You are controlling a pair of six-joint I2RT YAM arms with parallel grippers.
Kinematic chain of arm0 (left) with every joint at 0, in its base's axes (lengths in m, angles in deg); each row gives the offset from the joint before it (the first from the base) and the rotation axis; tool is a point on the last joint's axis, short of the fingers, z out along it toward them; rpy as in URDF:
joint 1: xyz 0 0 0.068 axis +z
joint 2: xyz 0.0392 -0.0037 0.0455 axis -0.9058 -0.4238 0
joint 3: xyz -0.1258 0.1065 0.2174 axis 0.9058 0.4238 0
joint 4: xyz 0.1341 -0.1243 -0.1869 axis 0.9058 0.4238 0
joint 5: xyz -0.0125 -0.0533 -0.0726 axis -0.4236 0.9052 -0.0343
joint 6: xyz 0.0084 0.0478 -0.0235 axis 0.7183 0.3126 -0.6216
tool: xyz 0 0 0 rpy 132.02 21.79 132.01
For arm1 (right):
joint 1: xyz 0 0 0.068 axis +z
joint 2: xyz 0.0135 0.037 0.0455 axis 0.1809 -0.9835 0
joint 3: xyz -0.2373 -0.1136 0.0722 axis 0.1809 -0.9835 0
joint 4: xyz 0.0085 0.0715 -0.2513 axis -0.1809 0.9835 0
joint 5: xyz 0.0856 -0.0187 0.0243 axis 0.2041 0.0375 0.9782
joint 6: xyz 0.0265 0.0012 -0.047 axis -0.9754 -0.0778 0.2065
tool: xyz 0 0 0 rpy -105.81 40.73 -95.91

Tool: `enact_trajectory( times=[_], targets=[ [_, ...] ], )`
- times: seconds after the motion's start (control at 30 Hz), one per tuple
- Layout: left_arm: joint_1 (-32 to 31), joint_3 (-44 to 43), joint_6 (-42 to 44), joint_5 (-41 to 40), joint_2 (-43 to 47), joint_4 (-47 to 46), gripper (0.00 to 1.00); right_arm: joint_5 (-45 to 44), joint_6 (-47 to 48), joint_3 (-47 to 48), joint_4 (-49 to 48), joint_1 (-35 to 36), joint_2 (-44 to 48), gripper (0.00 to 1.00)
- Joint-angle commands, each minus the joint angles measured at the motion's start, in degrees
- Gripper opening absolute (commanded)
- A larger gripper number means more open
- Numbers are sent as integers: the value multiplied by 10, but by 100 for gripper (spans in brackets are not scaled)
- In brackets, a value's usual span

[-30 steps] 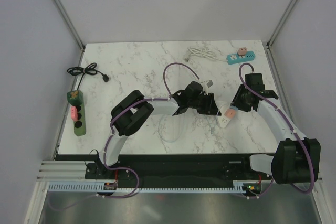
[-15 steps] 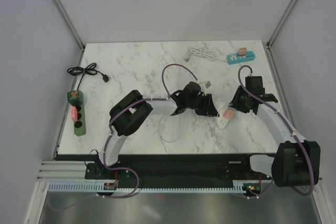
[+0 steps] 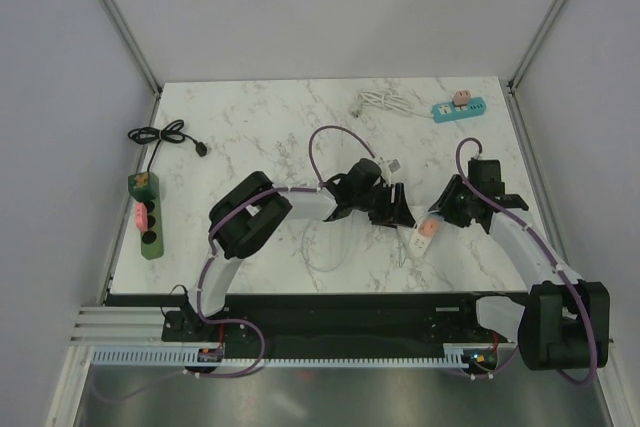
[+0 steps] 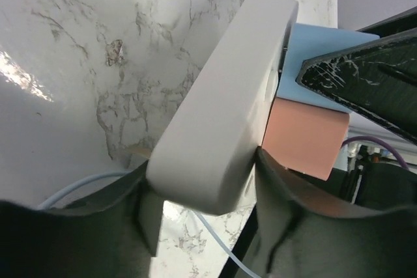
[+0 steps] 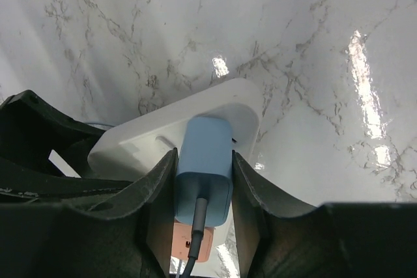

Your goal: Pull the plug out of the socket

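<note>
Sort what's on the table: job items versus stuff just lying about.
Job: white socket strip, left pincer closing on it; blue plug, gripped by right pincer.
Lying about: green socket strip, black cable, teal socket strip, white cable.

End effector [image 5: 203, 162] clamps blue plug [image 5: 206, 150], seemingly seated in white socket [image 5: 146, 140].

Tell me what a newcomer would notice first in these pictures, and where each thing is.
Right of centre, both arms meet over one white power strip: the left claw is closing on the strip's end while the right claw grips a blue plug on its face, with a pink plug beside it. Off to the sides lie a green power strip at the left edge and a teal power strip in the far right corner.
</note>
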Motion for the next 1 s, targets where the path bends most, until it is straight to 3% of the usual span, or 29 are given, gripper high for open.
enact_trajectory(
  times=[0.0, 0.1, 0.13, 0.2, 0.4, 0.53, 0.7, 0.83, 0.97],
  targets=[
    [2, -28, -7, -24, -27, -13, 53, 51, 8, -20, 38, 7, 6, 0],
    [2, -32, -10, -30, -32, -4, 29, 46, 9, -17, 43, 7, 7, 0],
    [2, -35, -11, -33, -34, 4, 11, 39, 9, -11, 47, 6, 8, 0],
    [2, -47, -7, -45, -38, 30, 2, 31, 11, -1, 56, 7, 10, 0],
    [-1, -62, -1, -101, -37, 77, 2, 14, 24, 46, 78, 7, -8, 0],
    [-7, -106, -3, -148, -49, 163, 2, 33, 33, 78, 86, 7, -14, 0],
    [-18, -145, 17, -190, -57, 206, 2, -35, 58, 99, 121, 6, 8, 0],
    [-23, -173, 18, -200, -70, 234, 2, 52, 61, 90, 119, -4, 10, 0],
    [-25, -186, 21, -208, -74, 248, 2, -94, 69, 105, 155, 5, 51, 0]
  ],
)
